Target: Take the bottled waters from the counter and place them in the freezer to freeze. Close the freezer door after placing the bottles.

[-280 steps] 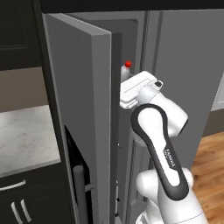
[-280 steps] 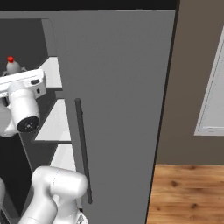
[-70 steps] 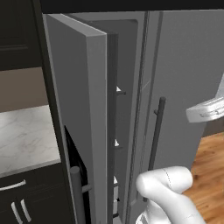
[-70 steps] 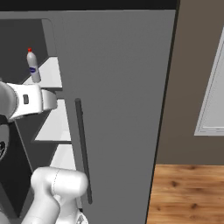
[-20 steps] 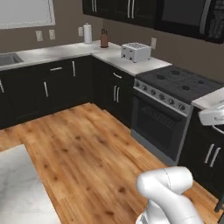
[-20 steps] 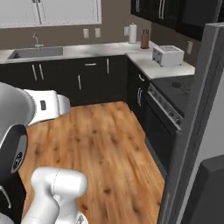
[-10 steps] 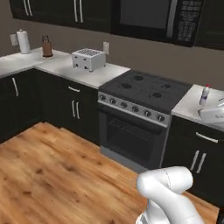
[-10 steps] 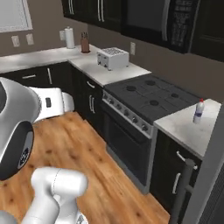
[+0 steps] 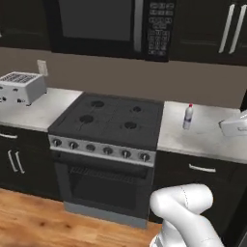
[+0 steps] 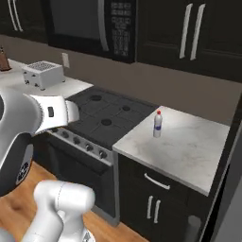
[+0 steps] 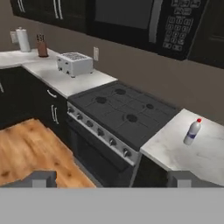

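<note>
One bottled water stands upright on the marble counter just right of the black stovetop; it is clear with a red cap. My gripper is open and holds nothing. It hangs well short of the bottle, looking across the stove toward it. The white hand shows at the frame edge in both base views. The freezer's inside is out of view.
The black gas stove with its oven door lies left of the bottle, under a microwave. A toaster sits on the counter left of the stove. A tall grey panel rises at the right edge. Wood floor lies below.
The whole picture has swung as the base turned: the stove and the counter with the bottle now sit closer and more central. The gripper stays open.
</note>
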Available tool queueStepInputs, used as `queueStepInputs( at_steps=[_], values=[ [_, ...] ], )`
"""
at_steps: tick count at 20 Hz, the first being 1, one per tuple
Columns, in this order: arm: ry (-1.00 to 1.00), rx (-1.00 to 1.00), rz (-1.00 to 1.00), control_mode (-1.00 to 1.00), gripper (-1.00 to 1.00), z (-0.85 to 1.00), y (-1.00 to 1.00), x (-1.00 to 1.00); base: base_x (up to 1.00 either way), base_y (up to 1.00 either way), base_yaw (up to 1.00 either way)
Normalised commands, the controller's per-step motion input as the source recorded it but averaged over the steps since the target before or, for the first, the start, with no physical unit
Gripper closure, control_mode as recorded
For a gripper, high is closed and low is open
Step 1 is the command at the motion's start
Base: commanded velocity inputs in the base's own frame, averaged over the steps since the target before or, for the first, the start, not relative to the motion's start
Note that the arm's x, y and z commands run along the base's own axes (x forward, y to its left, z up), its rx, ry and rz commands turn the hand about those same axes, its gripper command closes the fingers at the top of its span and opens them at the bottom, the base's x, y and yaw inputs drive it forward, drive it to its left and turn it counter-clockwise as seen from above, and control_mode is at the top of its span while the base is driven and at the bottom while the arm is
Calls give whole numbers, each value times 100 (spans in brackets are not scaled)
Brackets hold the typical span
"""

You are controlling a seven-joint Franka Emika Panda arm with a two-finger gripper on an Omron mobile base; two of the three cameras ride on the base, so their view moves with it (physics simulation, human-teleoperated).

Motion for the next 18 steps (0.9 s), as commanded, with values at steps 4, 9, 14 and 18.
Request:
queueStepInputs(
  at_steps=[4,9,14,18],
  values=[
    [0,0,0,100,-100,0,0,0,100,0,-62],
    [0,0,0,100,-100,0,0,0,64,0,-49],
    [0,0,0,100,-100,0,0,0,50,20,-39],
    [0,0,0,100,-100,0,0,0,7,79,-42]
  ],
)
